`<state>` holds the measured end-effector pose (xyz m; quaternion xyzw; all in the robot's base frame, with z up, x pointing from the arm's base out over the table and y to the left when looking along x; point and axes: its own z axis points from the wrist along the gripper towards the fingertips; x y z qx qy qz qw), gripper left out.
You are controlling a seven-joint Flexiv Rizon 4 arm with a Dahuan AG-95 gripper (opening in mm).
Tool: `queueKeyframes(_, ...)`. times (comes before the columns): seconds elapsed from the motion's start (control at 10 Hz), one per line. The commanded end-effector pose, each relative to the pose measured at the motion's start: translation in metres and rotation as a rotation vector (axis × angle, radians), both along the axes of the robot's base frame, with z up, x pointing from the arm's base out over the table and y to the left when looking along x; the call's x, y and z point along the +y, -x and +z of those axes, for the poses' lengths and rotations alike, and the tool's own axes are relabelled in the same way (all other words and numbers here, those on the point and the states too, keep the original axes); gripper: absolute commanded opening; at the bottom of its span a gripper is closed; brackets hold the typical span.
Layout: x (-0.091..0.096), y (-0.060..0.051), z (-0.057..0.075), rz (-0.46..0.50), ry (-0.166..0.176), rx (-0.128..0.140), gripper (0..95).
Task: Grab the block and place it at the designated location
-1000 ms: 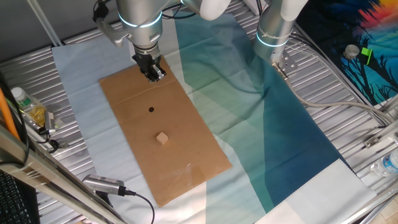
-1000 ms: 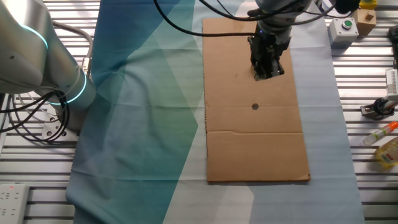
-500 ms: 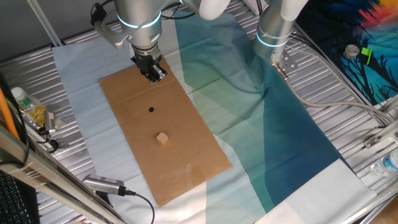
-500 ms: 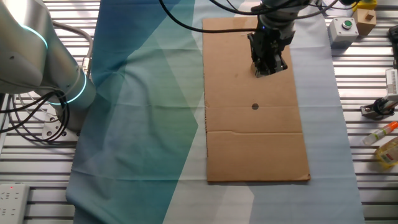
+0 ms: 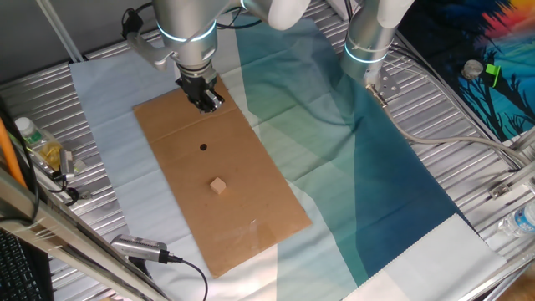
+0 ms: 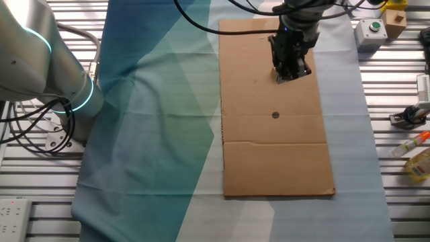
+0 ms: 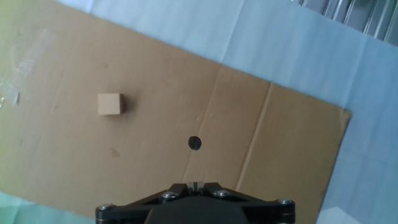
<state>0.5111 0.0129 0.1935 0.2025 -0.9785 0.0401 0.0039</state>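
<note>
The block [image 5: 218, 186], a small tan cube, lies on the brown cardboard sheet [image 5: 251, 226], near its front half. The designated location [image 5: 203, 148], a black dot, marks the sheet's middle. My gripper [image 5: 207, 102] hangs above the far end of the sheet, shut with nothing in it, well apart from both. In the hand view the block [image 7: 109, 104] lies left of the dot [image 7: 194, 143], and the closed fingertips [image 7: 195, 185] show at the bottom edge. In the other fixed view my gripper [image 6: 290, 72] hides the block; the dot [image 6: 275, 115] shows below it.
A blue-green cloth [image 5: 351, 159] covers the table beside the sheet. A second arm's base [image 5: 368, 42] stands at the back. A bottle [image 5: 33, 142] and cables [image 5: 142, 249] lie at the left. A button box [image 6: 370, 30] and tools [image 6: 410, 117] sit right.
My gripper has drifted slightly toward the near end of the sheet, still shut. The block and the dot stay where they were.
</note>
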Motion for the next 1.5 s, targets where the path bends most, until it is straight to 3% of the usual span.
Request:
queueKeyframes(0.1,0.0013,-0.0013,-0.0029,0.013,-0.002,0.004,0.0)
queueKeyframes(0.3,0.0043,-0.0024,-0.0047,0.011,-0.007,-0.006,0.0)
queueKeyframes(1.5,0.0089,-0.0036,-0.0067,0.011,-0.004,0.001,0.0)
